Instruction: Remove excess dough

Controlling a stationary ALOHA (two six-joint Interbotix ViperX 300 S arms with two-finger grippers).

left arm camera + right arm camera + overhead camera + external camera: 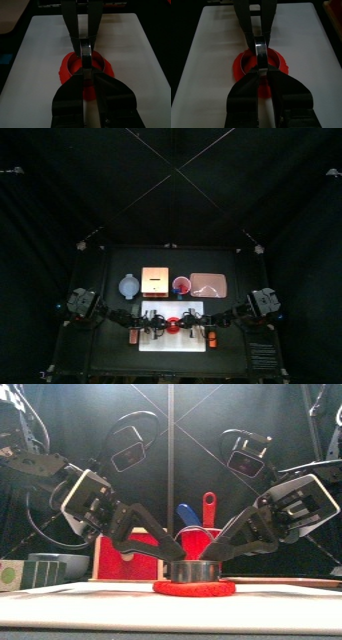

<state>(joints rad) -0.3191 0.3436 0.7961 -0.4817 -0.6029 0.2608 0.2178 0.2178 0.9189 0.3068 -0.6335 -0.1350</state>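
Observation:
A flat red disc of dough (194, 590) lies on the white mat (80, 609), and a short metal ring (195, 571) stands pressed into its middle. The excess dough (65, 70) shows as a red rim around the ring (85, 50). My left gripper (166, 564) comes down from the left and my right gripper (223, 562) from the right. Each has its jaws closed against the ring's sides, just above the dough. In the right wrist view the right gripper (262, 72) meets the ring (261, 47) with the dough (243, 67) spread beneath. The dough inside the ring is visible.
Behind the mat (174, 340) stand a grey-blue bowl (128, 285), a wooden box with a red front, a pink-red bowl (181, 284) and a pink sheet (207, 284). A small orange piece (210, 336) lies just off the mat's right edge. Utensil handles (207, 509) rise behind the ring.

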